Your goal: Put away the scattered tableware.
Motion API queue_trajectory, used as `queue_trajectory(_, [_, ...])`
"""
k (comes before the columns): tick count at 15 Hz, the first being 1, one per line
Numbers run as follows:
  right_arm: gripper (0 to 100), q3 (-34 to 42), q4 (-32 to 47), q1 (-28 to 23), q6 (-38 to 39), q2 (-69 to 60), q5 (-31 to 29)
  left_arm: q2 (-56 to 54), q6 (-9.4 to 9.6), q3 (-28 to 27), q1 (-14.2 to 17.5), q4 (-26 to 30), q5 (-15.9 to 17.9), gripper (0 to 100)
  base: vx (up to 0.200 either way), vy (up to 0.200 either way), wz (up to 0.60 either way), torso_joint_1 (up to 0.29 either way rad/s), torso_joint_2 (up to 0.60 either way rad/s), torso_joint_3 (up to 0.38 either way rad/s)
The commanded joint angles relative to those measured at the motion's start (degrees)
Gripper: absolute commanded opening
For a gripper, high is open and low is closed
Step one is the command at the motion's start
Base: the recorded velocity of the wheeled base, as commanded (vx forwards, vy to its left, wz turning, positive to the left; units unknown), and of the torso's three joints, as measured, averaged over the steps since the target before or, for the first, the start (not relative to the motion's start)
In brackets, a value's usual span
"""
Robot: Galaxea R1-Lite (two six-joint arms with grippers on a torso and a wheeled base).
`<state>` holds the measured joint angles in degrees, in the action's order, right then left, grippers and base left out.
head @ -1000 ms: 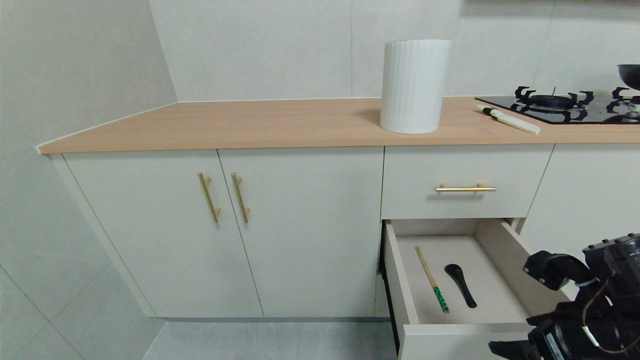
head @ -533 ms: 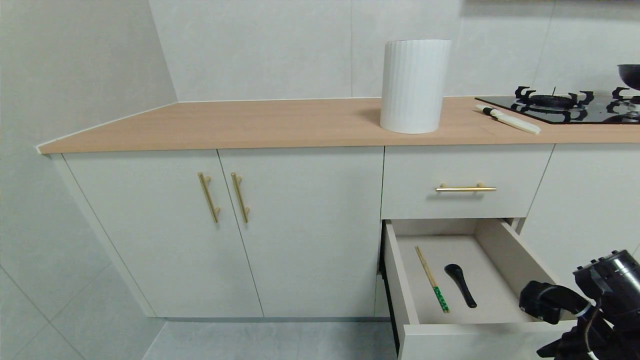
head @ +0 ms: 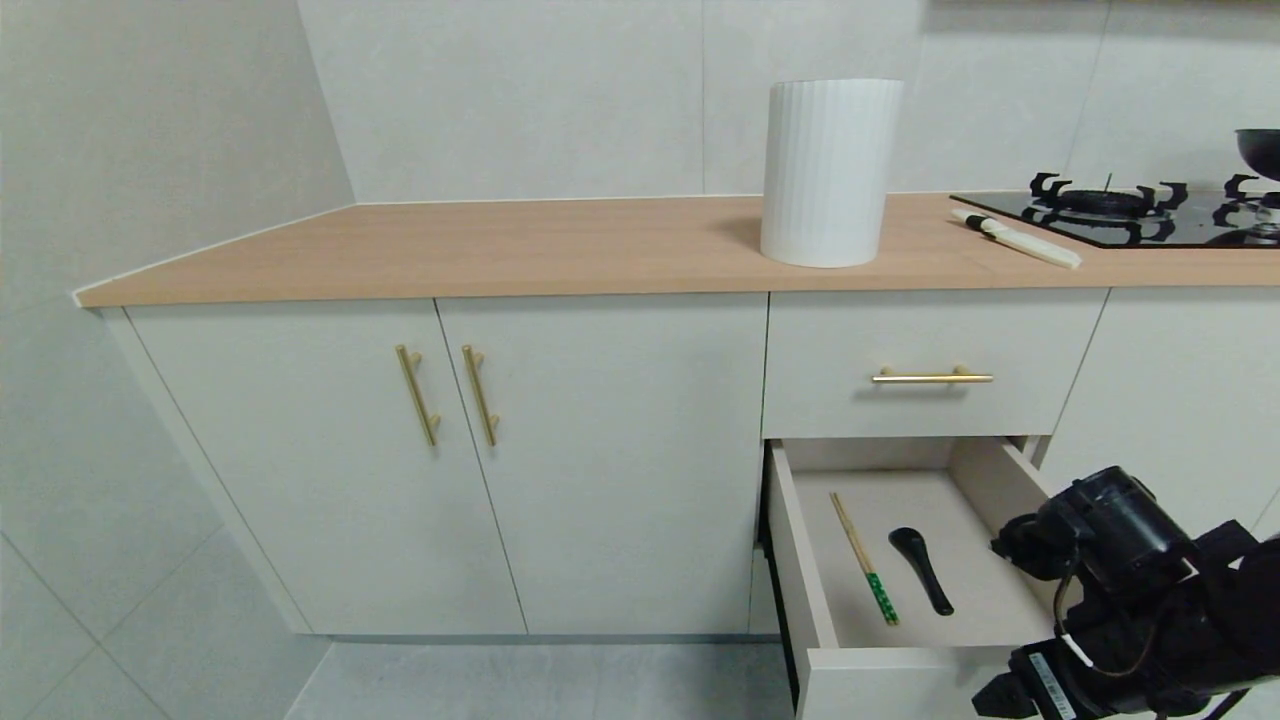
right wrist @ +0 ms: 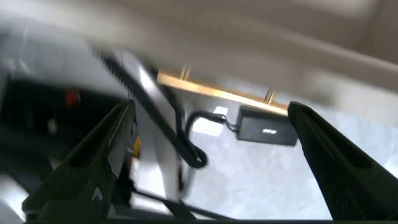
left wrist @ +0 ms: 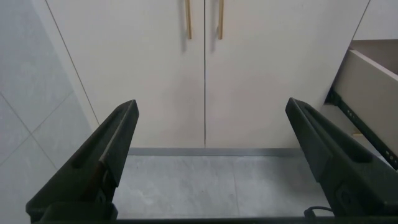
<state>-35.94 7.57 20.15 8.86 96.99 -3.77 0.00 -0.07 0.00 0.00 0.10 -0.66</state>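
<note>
The lower drawer (head: 880, 660) stands pulled out. Inside it lie a pair of wooden chopsticks with green tips (head: 865, 572) and a black spoon (head: 922, 570), side by side. A knife with a pale handle (head: 1015, 238) rests on the wooden counter beside the stove. My right arm (head: 1110, 560) hangs over the drawer's right front corner. The right gripper (right wrist: 211, 112) is open with nothing between its fingers, and a gold bar handle (right wrist: 217, 92) shows blurred beyond them. My left gripper (left wrist: 211, 106) is open and empty, low above the floor, facing the double cabinet doors (left wrist: 205, 68).
A tall white ribbed canister (head: 828, 172) stands on the counter (head: 500, 245) above the drawers. A black gas stove (head: 1130, 215) sits at the far right. The upper drawer (head: 932, 377) is closed. Grey tiled floor lies open before the cabinet doors (head: 450, 395).
My right arm dipped low at the bottom right corner, then rose and swung left over the drawer's right front corner, its wrist turned. The tableware has not moved.
</note>
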Motion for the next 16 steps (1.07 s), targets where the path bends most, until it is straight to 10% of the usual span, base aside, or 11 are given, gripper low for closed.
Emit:
queue_trajectory(1, [100,-1.94,-0.28,-0.02,1.42,3.29,-0.63,0.0,-0.01,0.0,0.0,-0.01,-0.04,100,0.0,0.0,0.0,0.0,0.0,0.0])
queue_trajectory(16, [100,-5.99,-17.15,-3.98,4.85,13.05,-5.55,0.0,-0.01,0.0,0.0,-0.01,-0.04,100,0.0,0.0,0.0,0.0,0.0,0.0])
